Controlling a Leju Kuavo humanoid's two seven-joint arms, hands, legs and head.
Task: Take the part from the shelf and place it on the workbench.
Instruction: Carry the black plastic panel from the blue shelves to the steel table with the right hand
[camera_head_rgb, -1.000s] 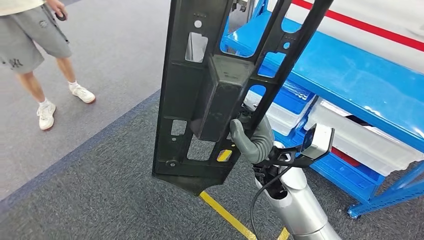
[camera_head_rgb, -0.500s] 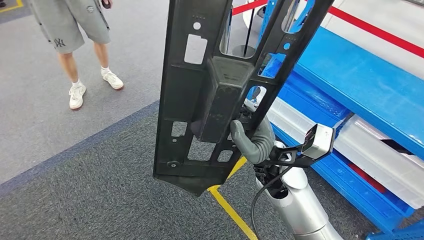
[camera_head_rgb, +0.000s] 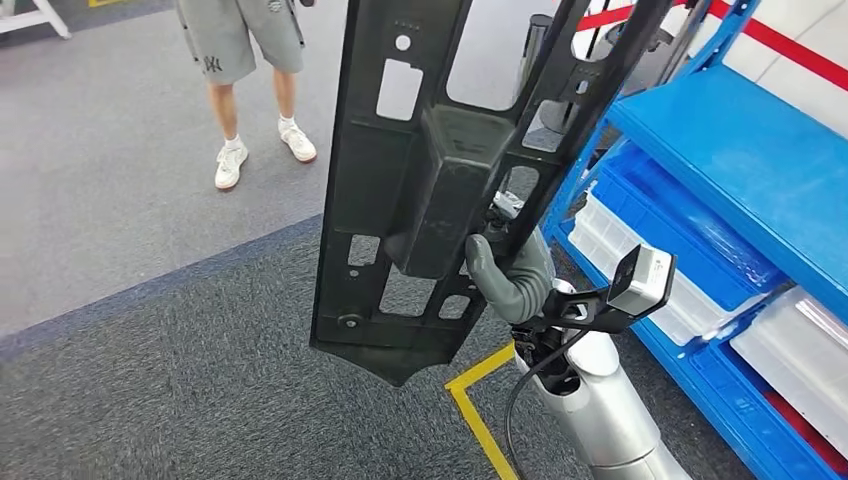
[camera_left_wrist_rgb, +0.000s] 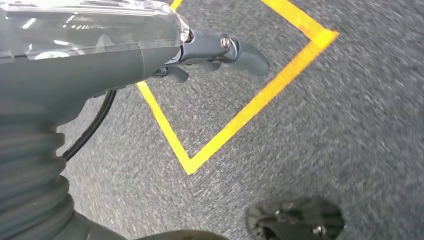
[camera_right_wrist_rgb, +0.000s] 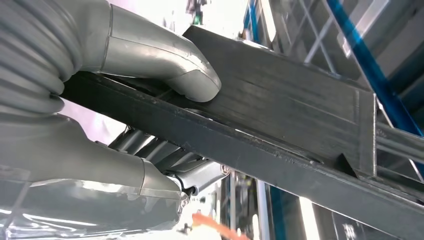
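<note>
1. Hanging low over the carpet and yellow floor tape (camera_left_wrist_rgb: 260, 102), left hand (camera_left_wrist_rgb: 220, 50) with fingers loosely curled, holding nothing.
2. Clenching the black part (camera_head_rgb: 420, 190) by its slanted bar, right hand (camera_head_rgb: 510, 275); thumb pressing on top in the right wrist view.
3. Carrying the part upright, just left of the blue shelf (camera_head_rgb: 740, 150), already off it.
4. Keeping the grip firm and the long panel steady while turning; steering clear of the person (camera_head_rgb: 250, 60) beyond the part.
</note>
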